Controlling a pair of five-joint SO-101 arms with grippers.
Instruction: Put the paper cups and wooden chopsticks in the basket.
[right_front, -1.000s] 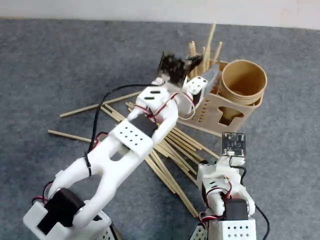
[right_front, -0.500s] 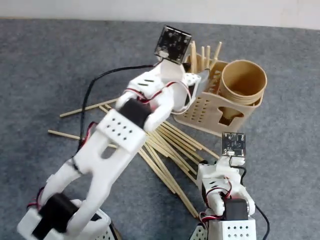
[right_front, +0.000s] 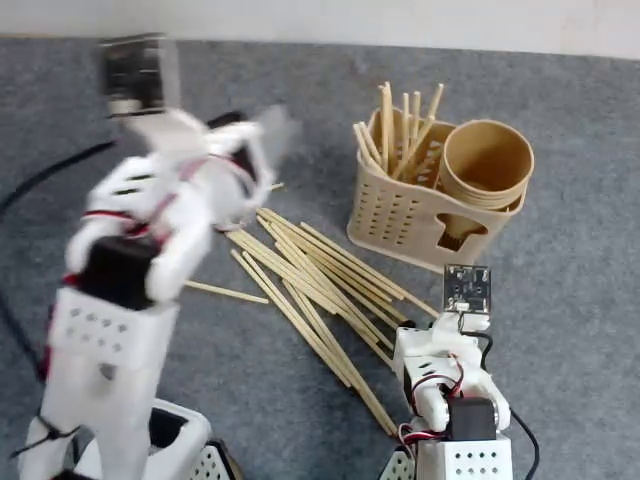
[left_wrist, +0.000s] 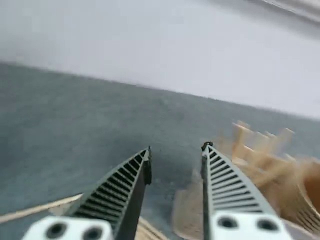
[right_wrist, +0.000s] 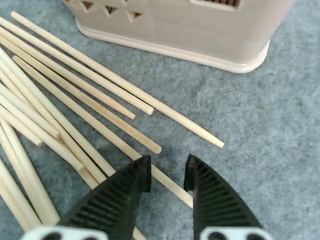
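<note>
A beige slotted basket (right_front: 405, 215) stands at the back right, with a stack of brown paper cups (right_front: 487, 163) and several upright wooden chopsticks (right_front: 398, 125) in it. A pile of chopsticks (right_front: 310, 280) lies on the grey mat in front of it. My left gripper (right_front: 272, 135) hangs raised, well left of the basket; the left wrist view shows the left gripper (left_wrist: 176, 149) open and empty, with the basket (left_wrist: 265, 170) off to one side. My right gripper (right_wrist: 167, 167) is open low over the mat, above one chopstick (right_wrist: 170, 181) of the pile, near the basket (right_wrist: 200, 35).
The right arm's body (right_front: 450, 380) sits at the front edge, right of the pile. One chopstick (right_front: 225, 291) lies apart on the left. Bare grey mat (right_front: 560, 300) stretches right of the basket and across the back left.
My left arm has pulled back from the basket, swinging left and upward. The chopstick pile it covered is now exposed. The right arm has stayed still.
</note>
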